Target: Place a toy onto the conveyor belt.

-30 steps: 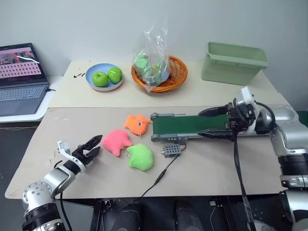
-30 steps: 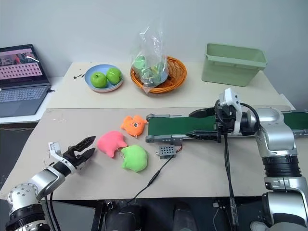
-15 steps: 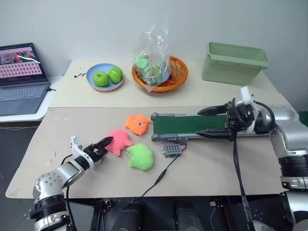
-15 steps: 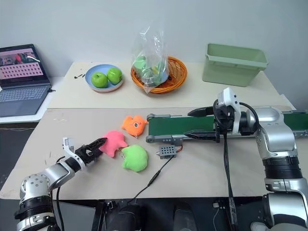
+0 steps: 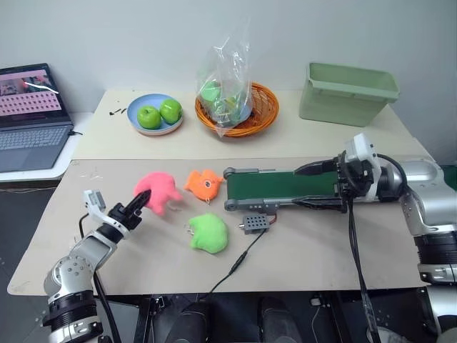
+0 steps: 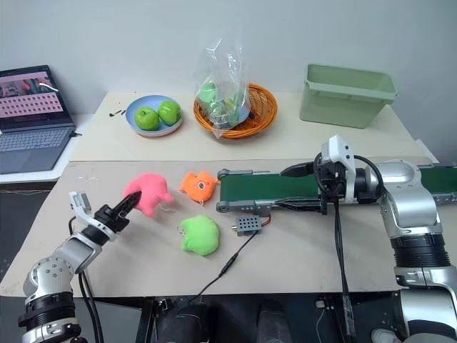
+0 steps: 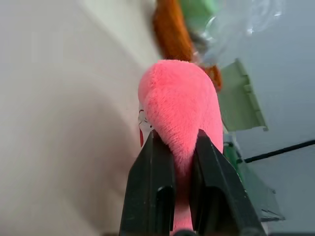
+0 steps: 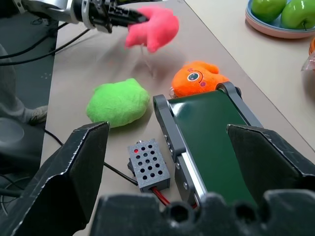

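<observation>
The pink plush toy (image 5: 161, 191) hangs just above the table, left of the orange fish. My left gripper (image 5: 141, 202) is shut on its near edge; in the left wrist view both black fingers (image 7: 153, 179) pinch the pink fuzz (image 7: 179, 105). The dark green conveyor belt (image 5: 282, 187) lies across the table's middle right in its grey frame. At the belt's right part, my right gripper (image 5: 315, 186) stands open, one finger on each side of the belt and nothing between them. The right wrist view shows the toy (image 8: 150, 27) past the belt's end (image 8: 211, 132).
An orange plush fish (image 5: 203, 183) lies at the belt's left end, a lime green plush (image 5: 208, 232) in front of it. A small grey box (image 5: 255, 224) with a cable sits by the belt. Behind are an apple plate (image 5: 156, 114), a basket (image 5: 235, 103), a green bin (image 5: 346, 93) and a laptop (image 5: 32, 114).
My left gripper reached the pink toy, shut on it and lifted it off the table, up and slightly left. The right arm has not moved.
</observation>
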Tool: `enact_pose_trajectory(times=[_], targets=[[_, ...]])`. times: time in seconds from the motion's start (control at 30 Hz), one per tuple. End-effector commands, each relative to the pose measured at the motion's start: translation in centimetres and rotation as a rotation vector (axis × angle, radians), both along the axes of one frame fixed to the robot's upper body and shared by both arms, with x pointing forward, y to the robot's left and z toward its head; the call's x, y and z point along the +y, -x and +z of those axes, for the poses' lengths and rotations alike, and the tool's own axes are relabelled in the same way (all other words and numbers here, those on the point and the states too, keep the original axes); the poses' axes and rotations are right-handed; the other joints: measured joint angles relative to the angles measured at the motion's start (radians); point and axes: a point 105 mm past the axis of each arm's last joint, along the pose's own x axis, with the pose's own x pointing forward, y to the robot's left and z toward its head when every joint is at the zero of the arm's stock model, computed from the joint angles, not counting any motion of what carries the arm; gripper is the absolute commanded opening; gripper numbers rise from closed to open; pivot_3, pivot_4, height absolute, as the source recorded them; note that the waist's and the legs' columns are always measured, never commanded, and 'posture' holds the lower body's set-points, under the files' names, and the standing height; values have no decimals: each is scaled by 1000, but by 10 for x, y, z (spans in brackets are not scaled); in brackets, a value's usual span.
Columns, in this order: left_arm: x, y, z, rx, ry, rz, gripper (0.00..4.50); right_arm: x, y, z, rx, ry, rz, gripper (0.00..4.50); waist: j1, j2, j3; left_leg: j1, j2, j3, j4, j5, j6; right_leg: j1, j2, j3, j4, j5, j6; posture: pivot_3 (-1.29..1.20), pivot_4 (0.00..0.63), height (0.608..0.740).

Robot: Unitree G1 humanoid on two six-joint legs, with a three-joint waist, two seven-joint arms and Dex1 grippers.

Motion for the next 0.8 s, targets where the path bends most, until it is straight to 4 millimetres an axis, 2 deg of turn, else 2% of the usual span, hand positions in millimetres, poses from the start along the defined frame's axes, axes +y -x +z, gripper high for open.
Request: enact_pose_trajectory(times=[0.03, 0.13, 0.23, 0.27, 0.57, 0.7, 0.8], targets=[[-1, -2, 25, -156, -227, 65, 335, 2, -2, 16, -67, -10, 13, 4500, 0, 0, 0, 0, 0, 0, 0, 0, 0, 0, 0, 0, 0, 0, 0, 0, 150, 740], [-5, -5, 14, -151, -520, 58, 335, 2, -2, 15, -60, -6, 17, 4500, 2, 0, 0, 0, 0, 0, 0, 0, 0, 0, 0, 0, -1, 0, 0, 0, 150, 740], [3, -9, 11, -225, -997, 86, 335, 2, -2, 14, -60, -3, 20, 4500, 1, 0, 0, 0, 0, 0, -1, 0, 0, 0, 0, 0, -1, 0, 0, 0, 150, 740], [5, -10, 13, -260, -1108, 92, 335, 2, -3, 14, -61, -3, 20, 4500, 0, 0, 0, 0, -1, 1, -1, 0, 0, 0, 0, 0, -1, 0, 0, 0, 150, 740], [-37, 1, 33, -771, -1684, -31, 335, 0, -1, 14, -44, -1, 21, 4500, 9, 0, 0, -1, 0, 1, -2, 0, 1, -2, 0, 0, -2, 0, 0, 0, 150, 740], [-57, 18, 12, -994, -1952, -216, 335, 0, 2, 12, -9, 1, 27, 4500, 8, 1, 0, -1, 0, 2, -3, 0, 1, -2, 0, 0, -2, 0, 0, 0, 150, 740], [-63, 27, 6, -1115, -2032, -251, 335, 0, 2, 12, -4, -1, 27, 4500, 6, 1, 0, -1, 0, 3, -3, -1, 1, -2, 0, 1, -2, 0, 0, 0, 150, 740]])
